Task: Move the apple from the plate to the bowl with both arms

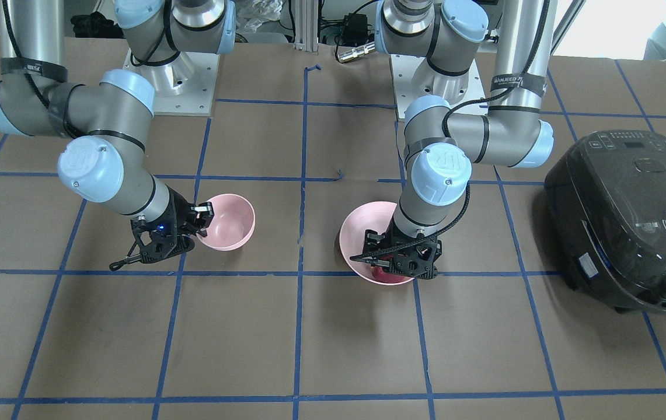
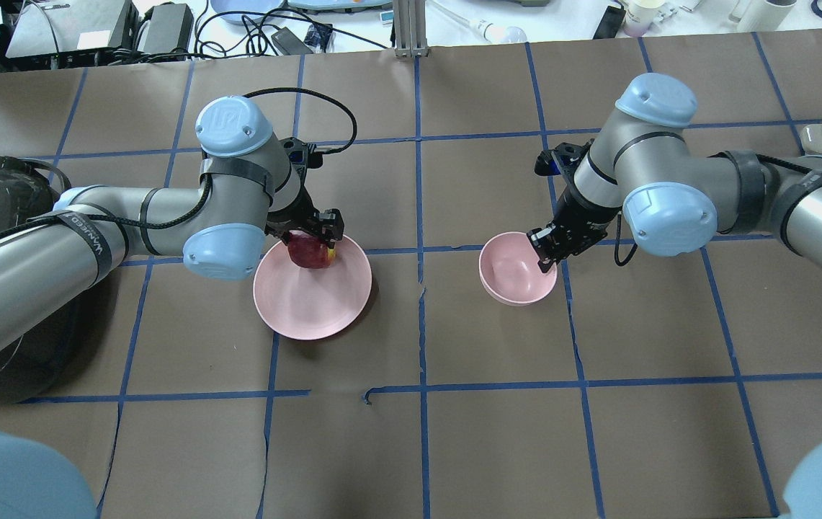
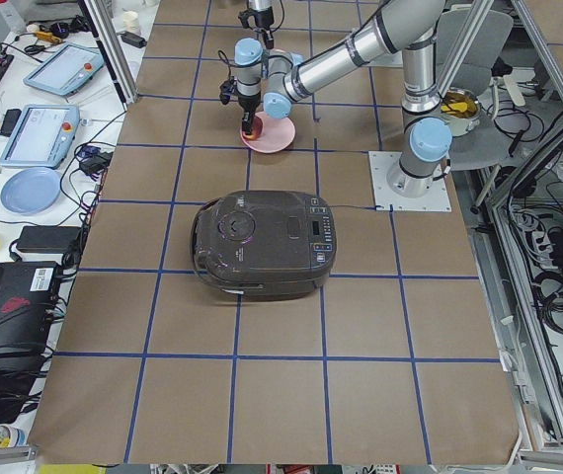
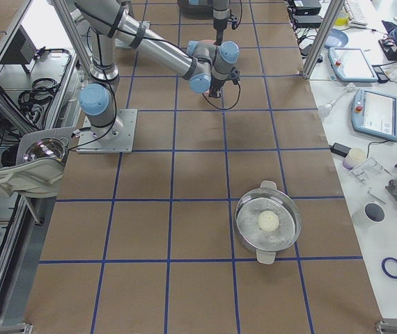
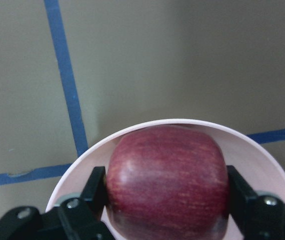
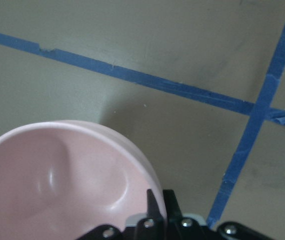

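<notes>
The apple (image 5: pixel 167 182) sat near the plate's (image 2: pixel 310 317) far rim, between the left jaws. The right jaws clamped the bowl's (image 2: pixel 511 277) rim. A good lift would rise straight, grip firm, with the bowl steadied on the bench (image 2: pixel 454 432).

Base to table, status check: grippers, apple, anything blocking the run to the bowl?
Left gripper closing on apple, apple not yet out of plate. Right gripper pinching rim of bowl. Cooker outboard of left arm, not between dishes.
</notes>
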Robot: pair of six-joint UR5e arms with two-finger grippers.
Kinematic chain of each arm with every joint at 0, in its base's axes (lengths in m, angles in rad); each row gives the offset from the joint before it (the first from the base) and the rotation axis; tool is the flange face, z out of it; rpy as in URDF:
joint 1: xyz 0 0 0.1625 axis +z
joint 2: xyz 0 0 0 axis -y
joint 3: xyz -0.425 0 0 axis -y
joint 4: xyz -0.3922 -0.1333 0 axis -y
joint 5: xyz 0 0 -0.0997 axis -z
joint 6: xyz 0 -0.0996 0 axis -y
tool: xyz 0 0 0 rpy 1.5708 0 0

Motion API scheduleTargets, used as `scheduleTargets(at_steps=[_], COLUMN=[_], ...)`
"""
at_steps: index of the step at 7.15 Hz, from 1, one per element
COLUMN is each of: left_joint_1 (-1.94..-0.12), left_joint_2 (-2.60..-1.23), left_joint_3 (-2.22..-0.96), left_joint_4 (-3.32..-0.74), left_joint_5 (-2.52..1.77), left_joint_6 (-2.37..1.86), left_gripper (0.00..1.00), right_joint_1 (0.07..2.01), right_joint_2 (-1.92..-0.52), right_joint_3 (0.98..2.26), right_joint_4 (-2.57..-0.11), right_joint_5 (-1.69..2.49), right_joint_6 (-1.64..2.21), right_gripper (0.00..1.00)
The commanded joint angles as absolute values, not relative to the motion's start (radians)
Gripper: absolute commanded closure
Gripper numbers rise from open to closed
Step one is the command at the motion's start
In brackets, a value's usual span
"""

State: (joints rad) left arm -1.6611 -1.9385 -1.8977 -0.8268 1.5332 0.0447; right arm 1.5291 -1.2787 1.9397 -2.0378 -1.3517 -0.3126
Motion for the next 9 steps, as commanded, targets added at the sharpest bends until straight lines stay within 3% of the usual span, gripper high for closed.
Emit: scheduleTargets(at_steps=[1,2,5,6,9], left_joint_1=[-1.658,-1.658,-1.664,-1.666,-1.778], left_joint_2=[-1.907,-1.870,-1.818,-1.812,-1.828], left_joint_3=[-1.899,-1.891,-1.878,-1.865,-1.765], left_joint_4=[-0.839,-0.880,-0.917,-0.917,-0.972], left_joint_5=[1.543,1.557,1.568,1.546,1.519], left_joint_6=[0.049,0.041,0.028,0.025,-0.186], left_gripper=[0.62,0.66,0.81,0.81,0.84], right_joint_1=[1.543,1.545,1.545,1.543,1.522], right_joint_2=[-1.270,-1.263,-1.265,-1.281,-1.360], right_joint_3=[1.959,1.959,1.971,1.959,1.766], right_joint_4=[-2.052,-2.056,-2.056,-2.060,-1.857], right_joint_5=[-1.317,-1.313,-1.313,-1.331,-1.446], right_joint_6=[-0.264,-0.264,-0.262,-0.247,-0.225], right_gripper=[1.00,1.00,0.09,0.00,0.00])
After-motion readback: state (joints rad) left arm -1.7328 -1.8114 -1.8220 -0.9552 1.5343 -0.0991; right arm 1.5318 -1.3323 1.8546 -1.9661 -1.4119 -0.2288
